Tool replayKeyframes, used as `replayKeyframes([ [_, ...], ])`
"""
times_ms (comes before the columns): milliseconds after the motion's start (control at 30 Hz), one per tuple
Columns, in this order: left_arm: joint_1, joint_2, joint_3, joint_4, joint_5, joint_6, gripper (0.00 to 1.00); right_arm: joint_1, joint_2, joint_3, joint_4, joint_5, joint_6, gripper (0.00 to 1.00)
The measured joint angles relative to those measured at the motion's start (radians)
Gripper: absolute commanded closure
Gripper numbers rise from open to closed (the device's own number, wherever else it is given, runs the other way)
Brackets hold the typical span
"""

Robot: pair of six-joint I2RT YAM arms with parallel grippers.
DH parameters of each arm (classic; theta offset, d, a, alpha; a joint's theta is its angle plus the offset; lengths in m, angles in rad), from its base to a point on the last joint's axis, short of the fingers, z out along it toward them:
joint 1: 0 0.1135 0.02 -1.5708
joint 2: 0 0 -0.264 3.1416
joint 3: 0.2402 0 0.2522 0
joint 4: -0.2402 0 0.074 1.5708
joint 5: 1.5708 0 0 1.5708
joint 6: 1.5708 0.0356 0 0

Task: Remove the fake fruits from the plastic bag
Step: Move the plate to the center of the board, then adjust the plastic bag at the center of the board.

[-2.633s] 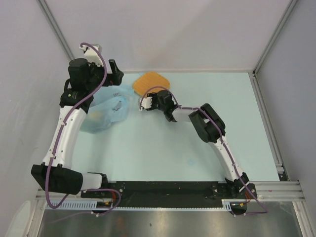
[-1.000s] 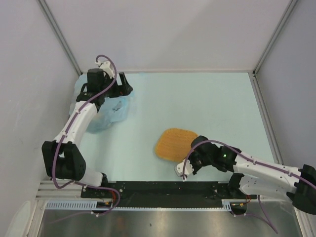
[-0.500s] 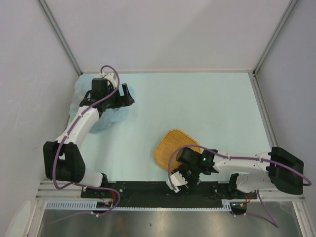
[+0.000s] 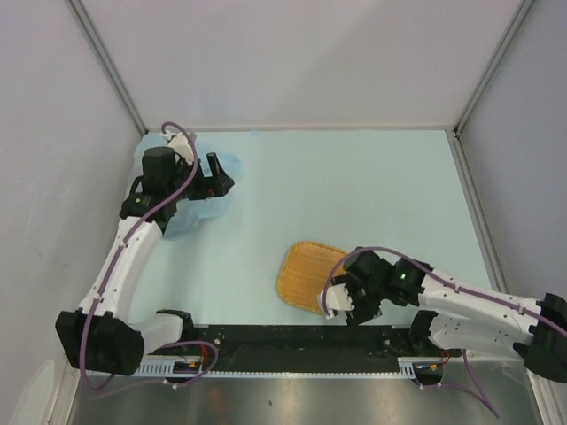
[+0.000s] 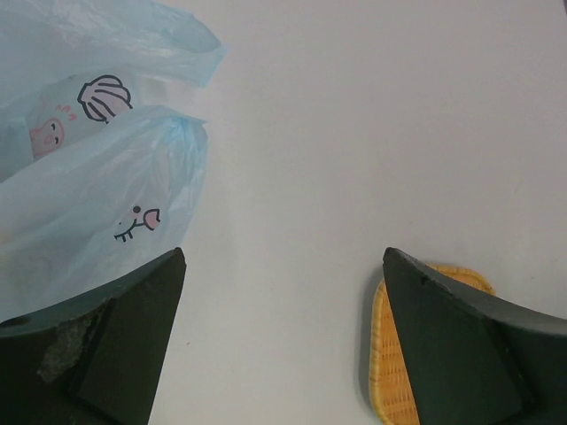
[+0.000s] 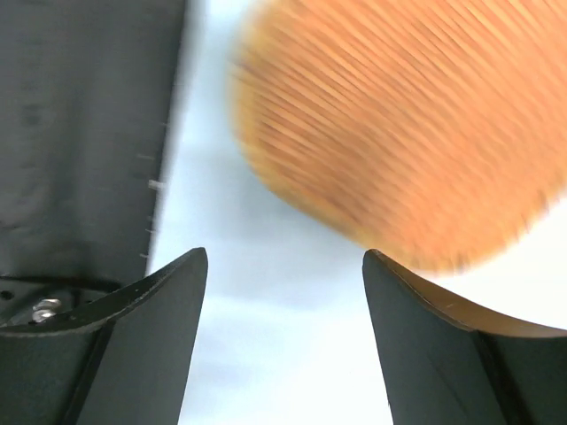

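Beside the plastic bag (image 4: 205,208), left hand (image 4: 218,174) wide and empty; right hand (image 6: 283,261) likewise, low beside the tray (image 4: 306,273).

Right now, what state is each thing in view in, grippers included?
plastic bag: crumpled on the table, contents not visible
woven tray: lying flat on the table, nothing on it
left gripper: open, empty, next to the bag
right gripper: open, empty, at the tray's near edge
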Motion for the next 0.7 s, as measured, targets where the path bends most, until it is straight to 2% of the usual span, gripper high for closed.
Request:
replayKeyframes([
  [133, 0.000, -0.055, -0.010, -0.051, 0.029, 0.105, 0.07, -0.213, -0.056, 0.020, 0.010, -0.025, 0.047, 0.21],
  [200, 0.000, -0.060, -0.009, -0.087, 0.057, 0.156, 0.07, -0.292, -0.055, 0.068, 0.036, -0.037, 0.108, 0.21],
  [233, 0.000, -0.059, -0.009, -0.108, 0.080, 0.179, 0.06, -0.307, -0.047, 0.096, 0.047, -0.038, 0.140, 0.21],
  [267, 0.000, -0.056, -0.010, -0.124, 0.105, 0.193, 0.06, -0.320, -0.031, 0.136, 0.063, -0.039, 0.184, 0.17],
  [300, -0.001, -0.053, -0.013, -0.130, 0.121, 0.204, 0.05, -0.331, -0.015, 0.176, 0.082, -0.039, 0.224, 0.08],
  [367, -0.003, -0.045, -0.024, -0.134, 0.140, 0.216, 0.04, -0.358, 0.012, 0.248, 0.137, -0.043, 0.310, 0.02],
  [567, -0.005, 0.012, -0.092, -0.058, 0.127, 0.206, 0.04, -0.479, 0.042, 0.320, 0.280, -0.018, 0.526, 0.00],
  [700, -0.033, 0.102, -0.122, 0.064, 0.042, 0.175, 0.04, -0.525, 0.127, 0.375, 0.294, -0.012, 0.610, 0.00],
])
